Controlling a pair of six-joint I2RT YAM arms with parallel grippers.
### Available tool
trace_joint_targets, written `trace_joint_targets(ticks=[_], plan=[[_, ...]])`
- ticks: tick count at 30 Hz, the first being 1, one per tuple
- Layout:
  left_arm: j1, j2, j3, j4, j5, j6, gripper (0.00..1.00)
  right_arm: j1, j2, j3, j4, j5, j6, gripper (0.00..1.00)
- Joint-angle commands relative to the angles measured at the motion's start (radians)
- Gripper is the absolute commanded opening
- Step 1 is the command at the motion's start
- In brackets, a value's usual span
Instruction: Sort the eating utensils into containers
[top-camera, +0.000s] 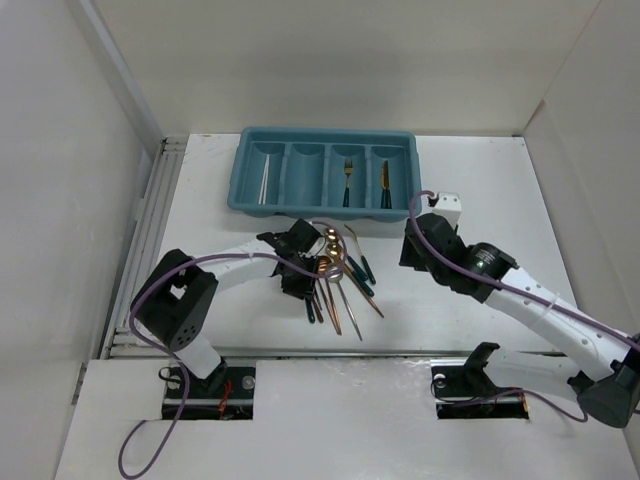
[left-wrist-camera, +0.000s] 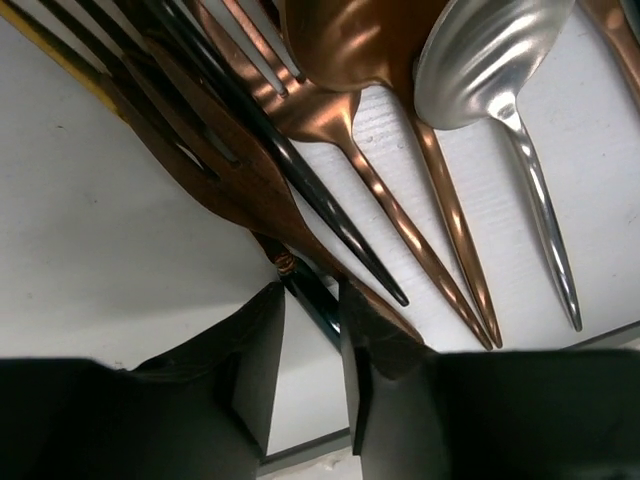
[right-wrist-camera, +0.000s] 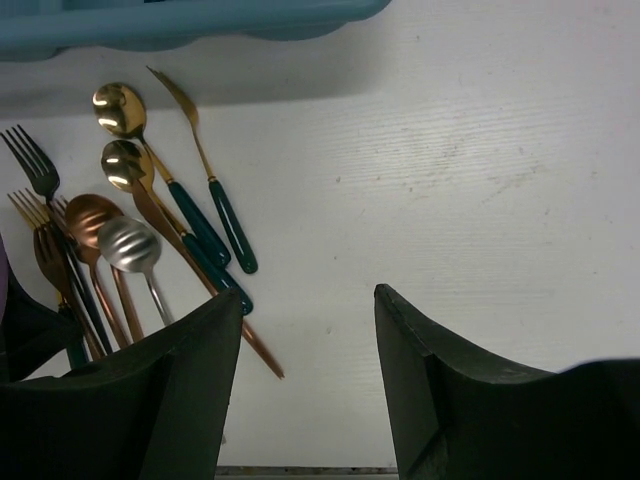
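Observation:
The teal tray (top-camera: 325, 133) sits at the back. White chopsticks (top-camera: 265, 181) lie in its leftmost container, a fork (top-camera: 347, 182) in the third and a knife (top-camera: 385, 183) in the fourth. The remaining utensils (top-camera: 338, 275) lie in a pile on the table. My left gripper (top-camera: 300, 268) is low over the pile's left side. Its jaws (left-wrist-camera: 312, 290) stand narrowly apart, and a dark green handle (left-wrist-camera: 322, 308) crosses between the tips. A silver spoon (left-wrist-camera: 490, 50) and a copper spoon (left-wrist-camera: 340, 40) lie just ahead. My right gripper (top-camera: 415, 250) (right-wrist-camera: 308, 295) hangs open over bare table, right of the pile.
In the right wrist view a gold spoon (right-wrist-camera: 118, 108), a small green-handled knife (right-wrist-camera: 215, 190) and a silver spoon (right-wrist-camera: 130, 245) lie left of the jaws, below the tray's edge (right-wrist-camera: 200, 25). White walls enclose the table on three sides.

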Motion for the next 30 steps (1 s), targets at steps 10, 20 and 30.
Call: trace_joint_targets(ticks=[10, 20, 30], plan=[[0.046, 0.145, 0.065, -0.108, -0.185, 0.016, 0.0, 0.006, -0.088, 0.043, -0.093, 0.111, 0.046, 0.61], [0.075, -0.08, 0.142, -0.128, -0.24, 0.184, 0.0, 0.006, -0.062, 0.108, -0.083, 0.143, -0.024, 0.61], [0.036, -0.387, 0.183, -0.076, -0.228, 0.379, 0.0, 0.006, 0.095, 0.172, 0.186, 0.092, -0.23, 0.64]])
